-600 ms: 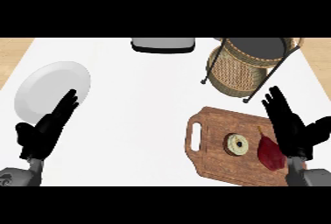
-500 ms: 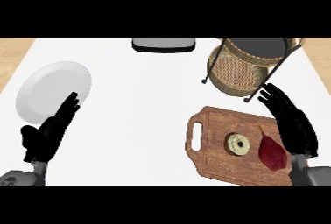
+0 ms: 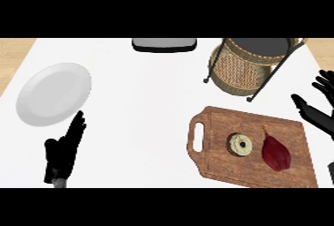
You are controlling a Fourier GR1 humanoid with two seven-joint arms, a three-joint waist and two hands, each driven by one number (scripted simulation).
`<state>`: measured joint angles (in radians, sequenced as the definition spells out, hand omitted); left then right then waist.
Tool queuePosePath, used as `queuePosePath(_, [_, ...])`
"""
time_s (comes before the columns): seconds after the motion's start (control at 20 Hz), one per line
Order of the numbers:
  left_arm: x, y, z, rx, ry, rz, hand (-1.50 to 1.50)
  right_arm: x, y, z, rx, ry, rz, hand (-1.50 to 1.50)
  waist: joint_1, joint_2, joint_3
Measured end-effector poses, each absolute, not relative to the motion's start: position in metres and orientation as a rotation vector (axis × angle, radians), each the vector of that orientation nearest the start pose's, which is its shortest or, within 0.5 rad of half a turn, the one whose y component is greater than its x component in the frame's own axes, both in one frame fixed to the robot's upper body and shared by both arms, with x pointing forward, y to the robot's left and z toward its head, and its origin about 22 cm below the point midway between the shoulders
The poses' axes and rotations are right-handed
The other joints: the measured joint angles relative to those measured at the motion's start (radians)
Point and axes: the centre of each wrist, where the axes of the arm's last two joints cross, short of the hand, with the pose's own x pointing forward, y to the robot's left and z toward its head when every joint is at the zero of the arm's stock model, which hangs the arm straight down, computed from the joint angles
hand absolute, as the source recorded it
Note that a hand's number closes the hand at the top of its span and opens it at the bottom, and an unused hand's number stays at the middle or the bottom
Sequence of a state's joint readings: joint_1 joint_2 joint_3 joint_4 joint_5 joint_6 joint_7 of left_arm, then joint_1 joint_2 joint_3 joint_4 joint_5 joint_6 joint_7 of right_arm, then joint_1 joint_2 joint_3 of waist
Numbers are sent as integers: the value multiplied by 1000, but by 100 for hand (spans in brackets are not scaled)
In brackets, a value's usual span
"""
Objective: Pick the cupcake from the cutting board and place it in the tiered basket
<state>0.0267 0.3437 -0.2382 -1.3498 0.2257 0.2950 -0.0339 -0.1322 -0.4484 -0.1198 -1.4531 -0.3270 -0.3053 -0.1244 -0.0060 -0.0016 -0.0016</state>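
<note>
Both the left hand [image 3: 62, 152] and right hand [image 3: 320, 110] rest, fingers straight and apart.

The white counter top [image 3: 150, 101] fills most of the view, evenly lit, with no strong shadows. Light wooden flooring [image 3: 14, 53] shows as a strip past its left edge and again at the upper right corner. A dark rectangular fixture with a grey face [image 3: 164, 44] sits at the counter's far edge.

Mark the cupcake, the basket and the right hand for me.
cupcake [image 3: 240, 144], head view, its top centre.
basket [image 3: 243, 73], head view, woven side wall.
right hand [image 3: 317, 115], head view, its palm.
</note>
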Motion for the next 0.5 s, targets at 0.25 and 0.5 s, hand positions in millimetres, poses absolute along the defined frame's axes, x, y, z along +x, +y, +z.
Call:
queuePosePath(0.25, [220,257,-52,250,-1304,-17,0,247,-366,65,-372,-1825,-235,-150,-2,0,1])
queuePosePath(0.5, [215,253,-53,258,-1299,-9,0,223,-371,88,-355,-1690,41,-150,-7,-3,0])
